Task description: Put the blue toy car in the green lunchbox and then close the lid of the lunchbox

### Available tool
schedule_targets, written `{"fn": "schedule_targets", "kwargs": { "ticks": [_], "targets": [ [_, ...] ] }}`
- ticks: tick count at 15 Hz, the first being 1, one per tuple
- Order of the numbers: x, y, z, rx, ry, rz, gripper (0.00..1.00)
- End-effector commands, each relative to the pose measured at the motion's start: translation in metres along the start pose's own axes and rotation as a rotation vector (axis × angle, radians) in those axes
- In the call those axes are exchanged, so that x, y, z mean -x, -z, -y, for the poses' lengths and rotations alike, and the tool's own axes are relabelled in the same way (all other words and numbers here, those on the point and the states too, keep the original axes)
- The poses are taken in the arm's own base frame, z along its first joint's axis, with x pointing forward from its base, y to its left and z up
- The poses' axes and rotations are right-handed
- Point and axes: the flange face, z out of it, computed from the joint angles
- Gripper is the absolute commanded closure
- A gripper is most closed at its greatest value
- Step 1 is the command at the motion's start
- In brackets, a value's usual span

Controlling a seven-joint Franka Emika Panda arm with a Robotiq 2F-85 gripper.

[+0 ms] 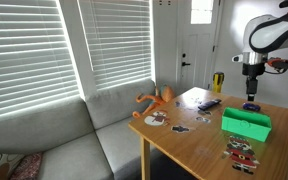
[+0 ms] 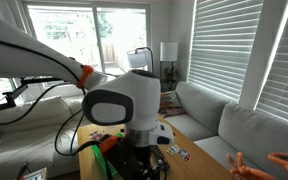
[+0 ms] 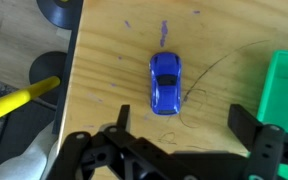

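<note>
As the wrist view shows, the gripper (image 3: 179,125) hangs over the wooden worktop (image 3: 104,50) with its jaws spread wide and nothing between them. The blue toy car (image 3: 165,80) lies on the worktop just beside the green lunchbox (image 3: 284,90), not touching it and just ahead of the gripper. A yellow handle (image 3: 19,100) lies beyond the car, on the side away from the lunchbox. In an exterior view, an orange toy (image 1: 156,99) sits well apart from the lunchbox.

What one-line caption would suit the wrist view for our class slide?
Open black gripper poised over small blue toy car on wooden table, green plastic lunchbox alongside.
</note>
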Motion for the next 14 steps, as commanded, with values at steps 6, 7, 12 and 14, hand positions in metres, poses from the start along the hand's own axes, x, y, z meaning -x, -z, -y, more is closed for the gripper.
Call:
{"fn": "schedule_targets", "kwargs": {
  "ticks": [6, 7, 12, 14],
  "targets": [
    [-0.014, -0.034, -0.008, 0.009, 0.099, 0.036, 0.06],
    [-0.016, -0.038, -0.006, 0.001, 0.121, 0.035, 0.04],
    [-0.019, -0.046, -0.004, -0.007, 0.155, 0.061, 0.34],
    [-0.019, -0.048, -0.004, -0.008, 0.16, 0.067, 0.5]
  ]
}}
